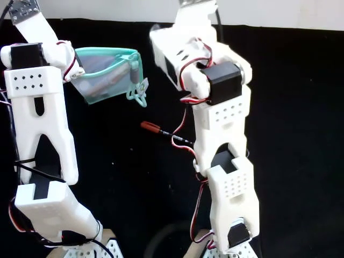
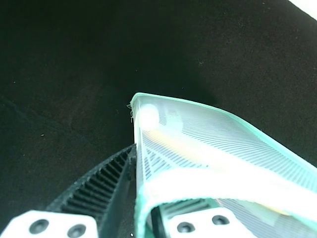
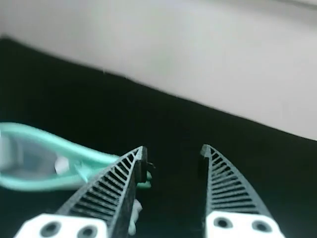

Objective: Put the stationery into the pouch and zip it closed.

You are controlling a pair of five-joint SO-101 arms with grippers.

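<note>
- left gripper point(image 1: 76, 69) clamps the pouch point(image 1: 107, 75), raised above the worktop point(image 1: 295, 107).
- right gripper point(image 3: 171, 156) gapes wide, empty, beside the pouch's zip end.
- a red pen point(image 1: 153, 128) lies outside on the worktop; packing and zipping seem left to do.

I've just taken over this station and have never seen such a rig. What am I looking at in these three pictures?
Two white robot arms stand side by side at a black table. The high view comes from a fixed camera looking down on it. The other two pictures come from a camera on each arm's wrist. The left gripper is shut on a teal pouch. The right gripper is open close to the pouch, holding nothing. A red-capped pen lies on the table.
</note>
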